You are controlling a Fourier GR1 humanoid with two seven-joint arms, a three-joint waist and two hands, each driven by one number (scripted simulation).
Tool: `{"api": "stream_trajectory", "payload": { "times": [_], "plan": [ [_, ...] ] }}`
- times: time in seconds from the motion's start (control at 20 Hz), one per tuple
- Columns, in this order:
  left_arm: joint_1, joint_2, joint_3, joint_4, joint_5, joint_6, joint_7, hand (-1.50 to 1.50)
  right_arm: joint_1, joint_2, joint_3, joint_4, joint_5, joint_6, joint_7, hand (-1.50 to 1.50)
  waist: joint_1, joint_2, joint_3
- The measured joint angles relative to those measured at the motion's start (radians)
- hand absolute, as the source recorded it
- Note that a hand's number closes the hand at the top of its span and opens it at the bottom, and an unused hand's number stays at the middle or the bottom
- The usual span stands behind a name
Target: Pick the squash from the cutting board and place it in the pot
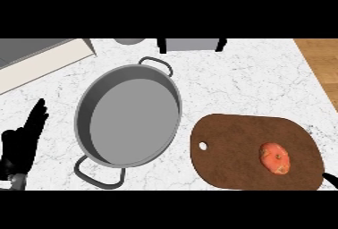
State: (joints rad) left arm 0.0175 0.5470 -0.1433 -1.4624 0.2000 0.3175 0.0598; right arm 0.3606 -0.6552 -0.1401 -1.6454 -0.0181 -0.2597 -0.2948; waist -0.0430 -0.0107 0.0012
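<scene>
An orange-red squash [275,158] lies on the right part of a dark brown cutting board [231,152] at the lower right of the head view. A wide grey pot [99,100] with two handles stands left of the board, with nothing inside it. My left hand [20,143] rests open at the left edge, fingers straight and pointing up, apart from the pot. Only a black tip of my right hand [330,178] shows at the lower right corner, just beside the board's edge.
The white marble counter [238,85] ends at the right, where a wooden floor [322,62] shows. A grey appliance [190,44] and a grey round object [130,41] stand at the back. A pale slab [40,62] lies at the back left.
</scene>
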Motion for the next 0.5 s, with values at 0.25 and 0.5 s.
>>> {"api": "stream_trajectory", "payload": {
  "times": [0.25, 0.5],
  "plan": [
    [0.0, -0.004, 0.002, -0.021, -0.017, -0.023, 0.013, 0.0, 0.091, -0.061, -0.023, -0.101, 0.029, 0.076, 0.085, -1.5, 0.025, 0.006, -0.001],
    [0.014, 0.002, 0.011, -0.046, -0.023, -0.043, 0.02, 0.0, 0.053, -0.154, 0.013, -0.193, 0.063, 0.173, 0.299, -1.5, 0.044, 0.01, -0.002]
  ]
}}
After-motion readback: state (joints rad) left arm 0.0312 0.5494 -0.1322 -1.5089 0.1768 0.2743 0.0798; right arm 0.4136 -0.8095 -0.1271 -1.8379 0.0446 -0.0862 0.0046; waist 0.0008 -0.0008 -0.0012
